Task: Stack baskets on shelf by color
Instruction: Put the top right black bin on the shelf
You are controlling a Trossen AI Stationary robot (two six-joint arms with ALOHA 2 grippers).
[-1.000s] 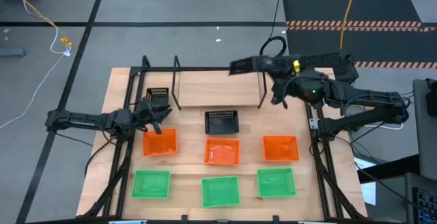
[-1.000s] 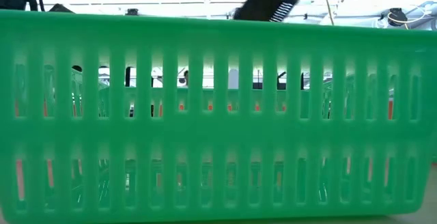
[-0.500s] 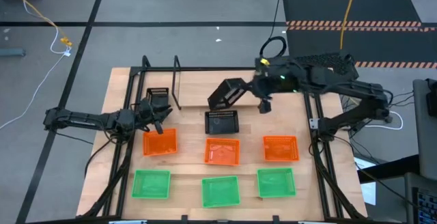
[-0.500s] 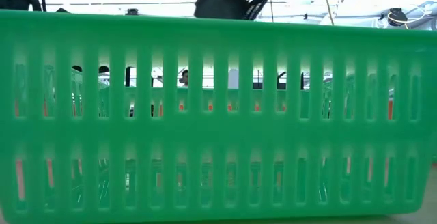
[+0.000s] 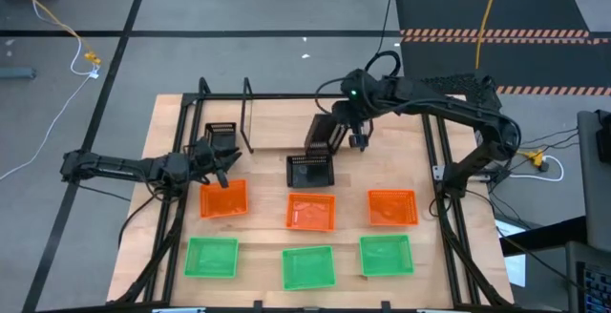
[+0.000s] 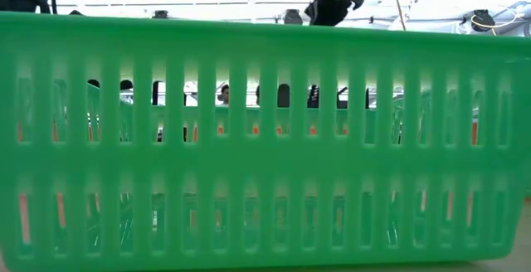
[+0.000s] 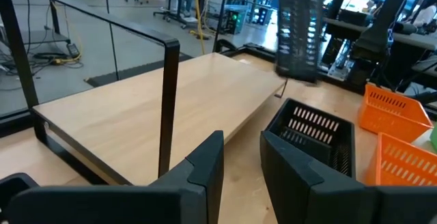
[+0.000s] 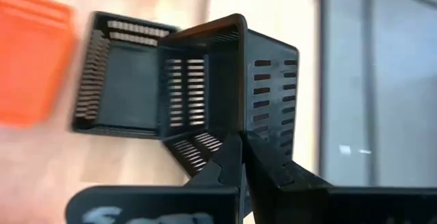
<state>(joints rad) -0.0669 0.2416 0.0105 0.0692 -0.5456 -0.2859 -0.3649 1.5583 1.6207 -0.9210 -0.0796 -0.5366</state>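
Baskets lie in rows on the table (image 5: pixel 162 122): three green along the near edge, three orange above them, and one black basket (image 5: pixel 310 171) flat on the wood at 12 o'clock from the middle orange basket (image 5: pixel 310 211). Another black one, the held basket (image 5: pixel 326 134), hangs tipped on edge over the shelf (image 5: pixel 286 122), at 12 o'clock from the flat one, its wall pinched tight in the right gripper (image 5: pixel 355 134). A third black basket (image 5: pixel 221 131) sits beside the shelf's hoop upright (image 7: pixel 167 104). At 6 o'clock from it, the left gripper (image 5: pixel 216 156) has its fingers (image 7: pixel 205 162) partly apart, holding nothing.
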